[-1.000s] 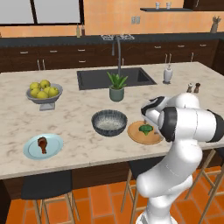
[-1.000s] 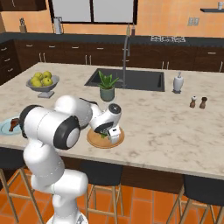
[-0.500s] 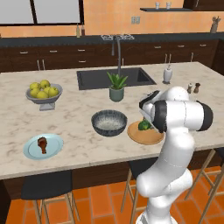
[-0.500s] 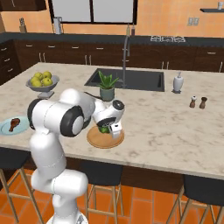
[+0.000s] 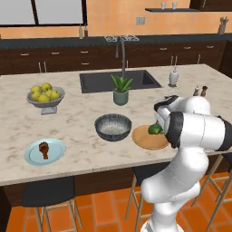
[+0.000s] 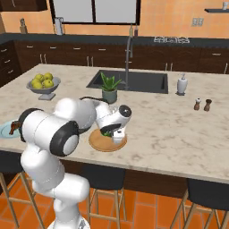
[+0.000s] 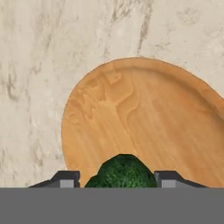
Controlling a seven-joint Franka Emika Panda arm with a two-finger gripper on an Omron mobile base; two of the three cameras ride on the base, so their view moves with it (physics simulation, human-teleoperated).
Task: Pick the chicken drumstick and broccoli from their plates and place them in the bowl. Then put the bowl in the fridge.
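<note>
The arm is built of glossy white rounded segments, joined by broad black bands. Above the wooden plate (image 6: 107,141), its white hand carries a dark round spot and two small dark-grey square fingertips (image 7: 68,178).

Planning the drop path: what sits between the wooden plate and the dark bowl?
Bare marble counter; the left base view shows a narrow gap between wooden plate and bowl.

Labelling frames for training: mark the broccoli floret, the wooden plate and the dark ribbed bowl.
dark-green broccoli floret (image 7: 123,171), hand view, bumpy top
orange-tan wooden plate (image 7: 131,109), hand view, bare centre
dark grey ribbed bowl (image 5: 100,131), left base view, outer wall
</note>
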